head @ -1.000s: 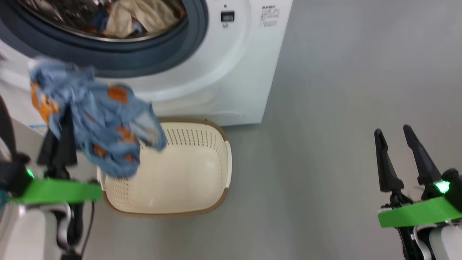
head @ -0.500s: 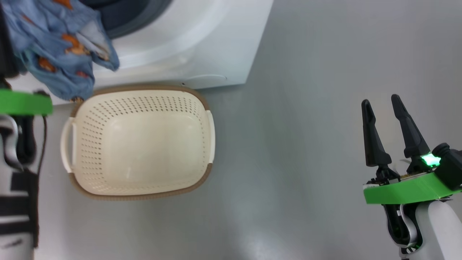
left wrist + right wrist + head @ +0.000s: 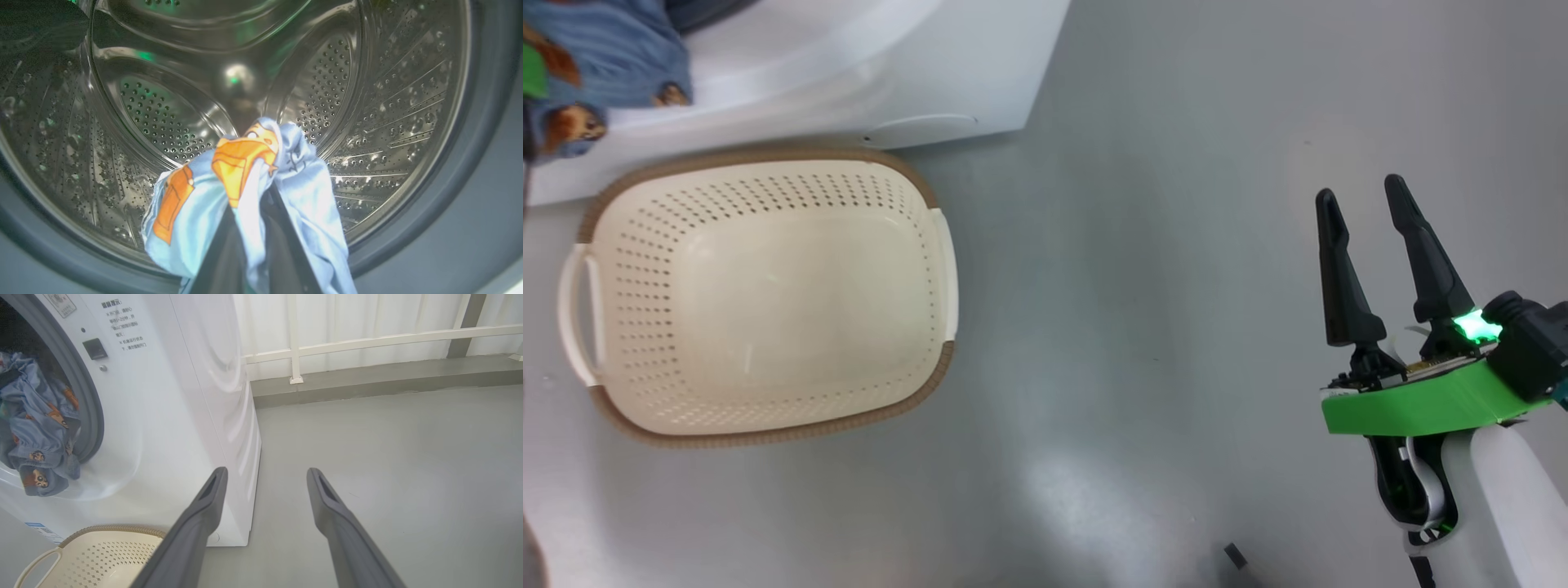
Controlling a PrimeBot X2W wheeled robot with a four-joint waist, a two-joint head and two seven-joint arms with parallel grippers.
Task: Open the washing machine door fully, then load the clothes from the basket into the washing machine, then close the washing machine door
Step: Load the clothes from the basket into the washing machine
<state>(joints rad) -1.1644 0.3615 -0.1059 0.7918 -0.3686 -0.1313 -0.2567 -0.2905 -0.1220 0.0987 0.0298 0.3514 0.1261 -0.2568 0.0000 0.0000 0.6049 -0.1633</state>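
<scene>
- left gripper (image 3: 255,212) clamped on light-blue clothes (image 3: 304,192), held at drum (image 3: 171,106) mouth
- right gripper (image 3: 1361,189) fingers apart, holding nothing, above floor (image 3: 1160,245)
- basket (image 3: 760,155) on floor just before washing machine (image 3: 171,416)

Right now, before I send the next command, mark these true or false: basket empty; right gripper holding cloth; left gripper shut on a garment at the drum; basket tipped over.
1. The basket is empty. True.
2. The right gripper holds cloth. False: it is open and empty, above the floor.
3. The left gripper is shut on a light-blue garment at the mouth of the drum. True.
4. The basket is tipped over. False: it stands upright in front of the washing machine.
</scene>
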